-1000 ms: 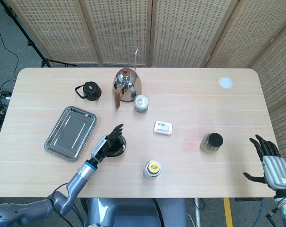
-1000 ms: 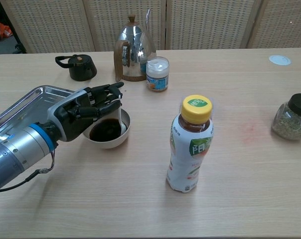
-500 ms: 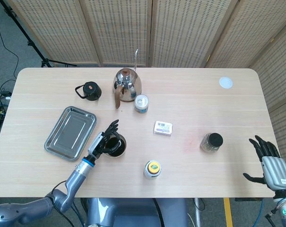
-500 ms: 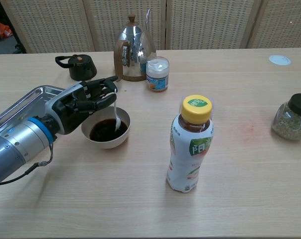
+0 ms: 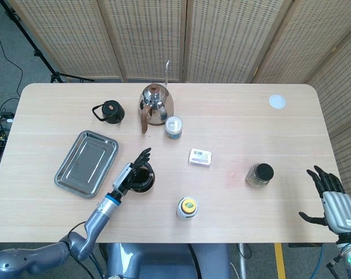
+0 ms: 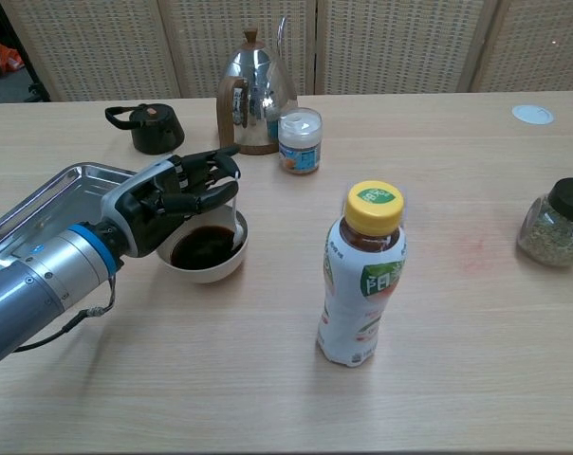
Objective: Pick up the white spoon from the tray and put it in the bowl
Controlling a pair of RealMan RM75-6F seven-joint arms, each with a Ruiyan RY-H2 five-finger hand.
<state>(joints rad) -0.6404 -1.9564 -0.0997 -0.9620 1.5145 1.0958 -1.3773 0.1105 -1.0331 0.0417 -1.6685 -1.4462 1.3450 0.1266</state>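
Note:
A white bowl (image 6: 217,272) of dark liquid stands near the table's front left, also seen from above as bowl (image 5: 146,181). My left hand (image 6: 171,201) hovers over its left rim, fingers stretched across it. Its fingertips pinch the thin handle of the white spoon (image 6: 237,224), which hangs almost upright with its lower end inside the bowl at the right side. In the head view the left hand (image 5: 129,173) covers much of the bowl and the spoon cannot be made out. The steel tray (image 5: 85,164) lies bare to the left. My right hand (image 5: 332,200) stays open at the table's right front edge.
A steel kettle (image 6: 256,93) and a small can (image 6: 299,140) stand behind the bowl, with a black lidded pot (image 6: 146,128) further left. A yellow-capped bottle (image 6: 364,275) stands right of the bowl. A jar (image 5: 260,174), a white box (image 5: 200,157) and a white disc (image 5: 276,102) lie further right.
My left hand pulled back to the left and then came back right over the bowl, carrying the spoon along. The spoon handle now stands nearer the bowl's right rim. The right hand has not moved.

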